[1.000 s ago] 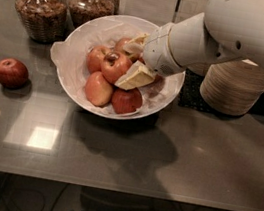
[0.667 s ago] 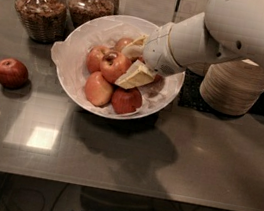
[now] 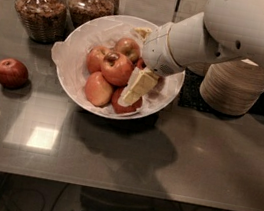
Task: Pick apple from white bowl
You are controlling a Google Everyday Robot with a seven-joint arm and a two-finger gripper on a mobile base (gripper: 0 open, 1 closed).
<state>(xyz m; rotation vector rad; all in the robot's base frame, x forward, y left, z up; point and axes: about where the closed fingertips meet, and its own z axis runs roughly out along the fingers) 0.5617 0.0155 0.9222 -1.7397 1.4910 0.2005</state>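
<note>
Apple [image 3: 117,68], stem hollow up, sits mid-heap in your white bowl [image 3: 70,72] on crinkled paper, with smaller apples packed around it. Your gripper [image 3: 140,58] hangs just right of it, fingers spread wide, holding nothing. A lone red apple [image 3: 11,73] lies left on the table [image 3: 188,163]. Behind are stacked paper bowls [image 3: 234,87] and two jars [image 3: 41,8] of brown grains.

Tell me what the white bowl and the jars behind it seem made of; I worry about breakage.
White bowl: smooth, matte-looking ceramic or plastic, lined with crinkled paper. Jars: clear glass, contents showing through. The gripper sits inside the bowl among the apples.
</note>
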